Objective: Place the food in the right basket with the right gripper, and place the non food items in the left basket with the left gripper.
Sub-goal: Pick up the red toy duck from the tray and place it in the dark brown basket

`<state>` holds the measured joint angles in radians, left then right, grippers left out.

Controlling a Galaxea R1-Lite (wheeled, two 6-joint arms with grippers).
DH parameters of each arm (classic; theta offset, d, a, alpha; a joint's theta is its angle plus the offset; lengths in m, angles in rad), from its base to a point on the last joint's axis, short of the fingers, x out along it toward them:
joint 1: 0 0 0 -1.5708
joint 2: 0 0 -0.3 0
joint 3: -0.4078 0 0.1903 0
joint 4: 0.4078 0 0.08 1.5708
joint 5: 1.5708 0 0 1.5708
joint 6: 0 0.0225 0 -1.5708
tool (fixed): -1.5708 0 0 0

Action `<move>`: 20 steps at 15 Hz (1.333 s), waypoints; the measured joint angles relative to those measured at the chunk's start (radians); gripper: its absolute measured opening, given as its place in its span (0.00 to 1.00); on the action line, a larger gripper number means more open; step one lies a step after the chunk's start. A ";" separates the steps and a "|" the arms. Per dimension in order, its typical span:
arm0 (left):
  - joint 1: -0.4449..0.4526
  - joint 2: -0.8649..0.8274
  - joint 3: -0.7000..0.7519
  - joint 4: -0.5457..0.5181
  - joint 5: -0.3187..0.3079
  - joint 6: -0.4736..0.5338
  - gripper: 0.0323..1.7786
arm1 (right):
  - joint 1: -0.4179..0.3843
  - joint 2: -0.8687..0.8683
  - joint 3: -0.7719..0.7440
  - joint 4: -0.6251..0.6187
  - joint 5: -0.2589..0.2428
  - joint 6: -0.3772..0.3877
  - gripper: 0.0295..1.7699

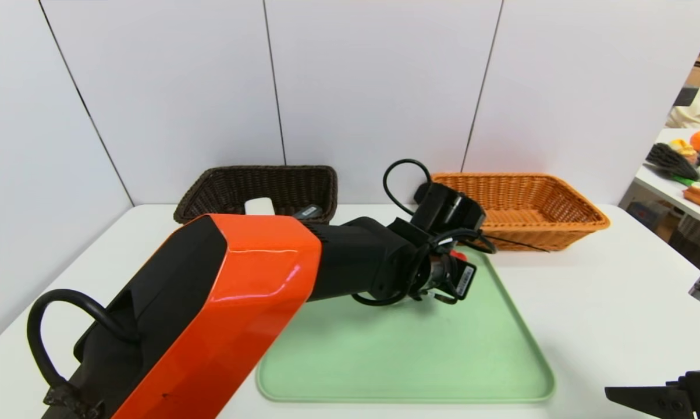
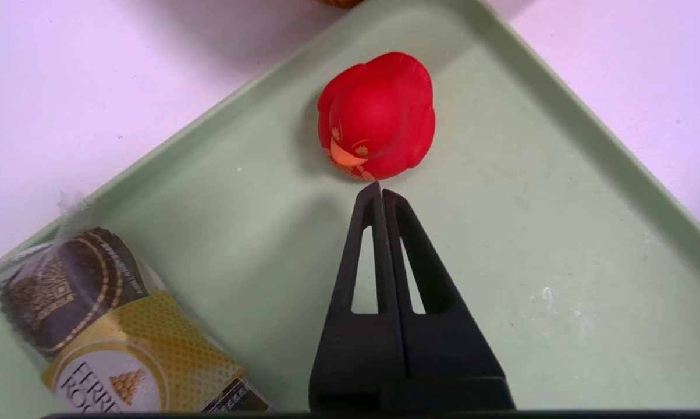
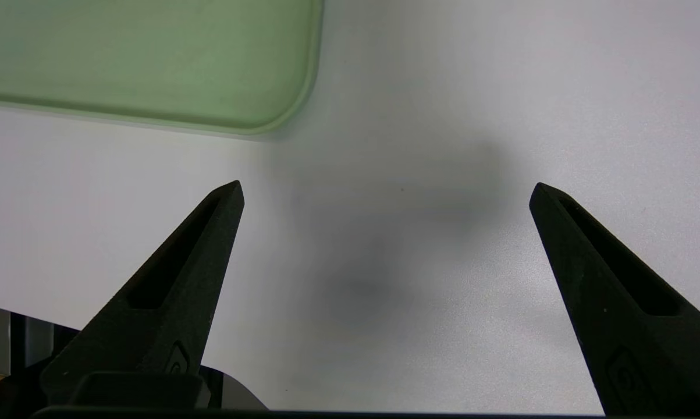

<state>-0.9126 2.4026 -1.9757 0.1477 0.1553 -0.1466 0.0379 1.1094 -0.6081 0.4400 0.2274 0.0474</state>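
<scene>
The big arm [image 1: 256, 279] is black with a shiny orange-red cover, and a fat black cable loops out near its low end, thinner black wires curl round its wrist, with a white sticker with dark lines by a silvery bit; its left pincer [image 2: 380, 189] has two black pointy fingers with long holes; the right pincer [image 3: 387, 189] is black and pointy too, with little round screws and long dents

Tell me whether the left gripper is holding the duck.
No, the left gripper is shut on nothing, and the duck sits on the tray.
</scene>
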 joint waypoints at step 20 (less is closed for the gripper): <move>0.030 -0.526 0.216 0.234 0.033 -0.002 0.42 | 0.001 -0.046 -0.006 0.001 0.001 -0.002 0.96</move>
<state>-0.8828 1.8766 -1.7598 0.3813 0.1879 -0.1485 0.0385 1.0632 -0.6143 0.4411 0.2285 0.0455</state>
